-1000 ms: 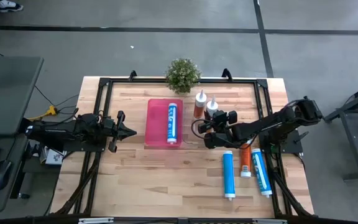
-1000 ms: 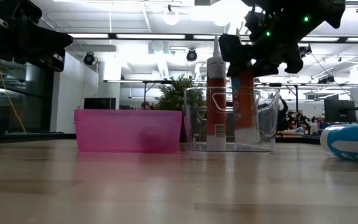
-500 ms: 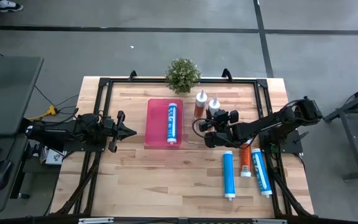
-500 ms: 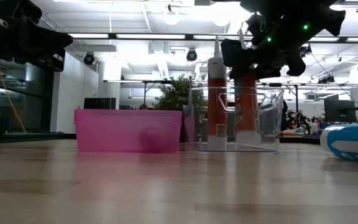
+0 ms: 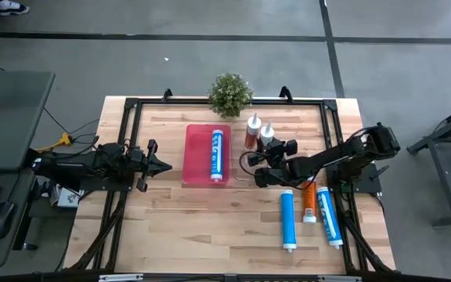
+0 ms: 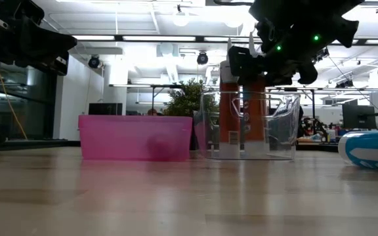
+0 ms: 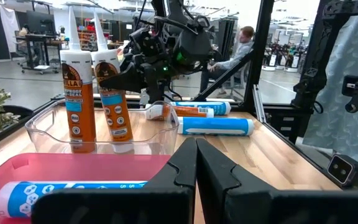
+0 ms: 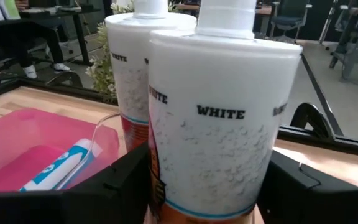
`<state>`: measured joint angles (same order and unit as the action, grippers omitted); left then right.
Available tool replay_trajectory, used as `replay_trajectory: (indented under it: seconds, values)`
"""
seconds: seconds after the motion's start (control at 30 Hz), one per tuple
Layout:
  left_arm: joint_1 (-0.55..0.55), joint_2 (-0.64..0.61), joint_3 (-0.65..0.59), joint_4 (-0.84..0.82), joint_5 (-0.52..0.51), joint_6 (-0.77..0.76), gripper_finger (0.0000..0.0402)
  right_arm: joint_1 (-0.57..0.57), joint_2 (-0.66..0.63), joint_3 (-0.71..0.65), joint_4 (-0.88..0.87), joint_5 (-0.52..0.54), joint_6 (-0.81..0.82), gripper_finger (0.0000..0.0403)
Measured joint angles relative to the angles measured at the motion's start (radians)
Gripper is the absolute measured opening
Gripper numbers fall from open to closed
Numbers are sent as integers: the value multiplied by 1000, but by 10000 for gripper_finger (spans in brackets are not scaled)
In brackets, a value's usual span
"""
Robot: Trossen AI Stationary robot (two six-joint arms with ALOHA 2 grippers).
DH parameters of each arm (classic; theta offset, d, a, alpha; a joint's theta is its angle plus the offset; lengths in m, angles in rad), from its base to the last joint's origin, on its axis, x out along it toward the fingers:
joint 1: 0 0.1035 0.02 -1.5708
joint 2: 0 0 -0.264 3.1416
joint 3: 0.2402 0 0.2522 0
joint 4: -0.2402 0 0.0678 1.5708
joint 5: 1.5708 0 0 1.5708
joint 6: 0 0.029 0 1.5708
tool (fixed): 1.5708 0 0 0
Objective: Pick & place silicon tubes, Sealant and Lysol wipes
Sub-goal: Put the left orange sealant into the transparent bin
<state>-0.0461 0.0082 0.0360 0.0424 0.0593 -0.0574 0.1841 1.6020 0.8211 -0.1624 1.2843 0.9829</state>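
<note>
Two white and orange sealant tubes [image 5: 252, 129] [image 5: 267, 135] stand upright in a clear bin [image 6: 248, 134]. My right gripper [image 5: 268, 160] is level at the nearer tube [image 8: 210, 124], with one finger on each side of it. A blue silicon tube [image 5: 217, 154] lies in the pink tray [image 5: 194, 160]. Two more blue tubes [image 5: 287, 219] [image 5: 329, 218] and an orange one [image 5: 309, 204] lie on the table at the near right. My left gripper [image 5: 165, 164] waits shut at the left. Lysol wipes are out of view. My right gripper's fingers [image 8: 123, 180] come level from the table's right side. They stand close against both sides of the nearer sealant tube's upper body [image 8: 166, 180]. Whether they touch it, I cannot tell. The tube stands upright with its base in the clear bin.
A small potted plant [image 5: 230, 94] stands at the far edge behind the bin. A black frame [image 5: 131, 106] runs round the table top. The wood in front of the pink tray is bare. In the left wrist view a person [image 7: 246, 43] sits in the room beyond.
My right gripper has sunk a little with the nearer sealant tube. The tube now stands lower in the clear bin beside the other one. The bin has shifted slightly on the table.
</note>
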Motion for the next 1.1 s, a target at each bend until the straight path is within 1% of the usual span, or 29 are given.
replay_trajectory:
  seconds: [0.1, 0.2, 0.53, 0.67, 1.1]
  values:
    - [0, 0, 0, -1, 0, 0, 0, 4, 1, 0, 3, -26, 3, 246]
    - [0, 0, 0, -2, 0, 0, 0, 18, 3, 1, 11, -36, -22, 250]
    - [0, 0, 0, -19, 0, 0, 0, 47, 3, 3, 3, -80, -49, 232]
    - [0, 0, 0, -19, 0, 0, 0, 48, 2, 3, 3, -118, -49, 227]
    - [0, 0, 0, -19, 0, 0, 0, 66, 1, 3, -33, -172, -42, 227]
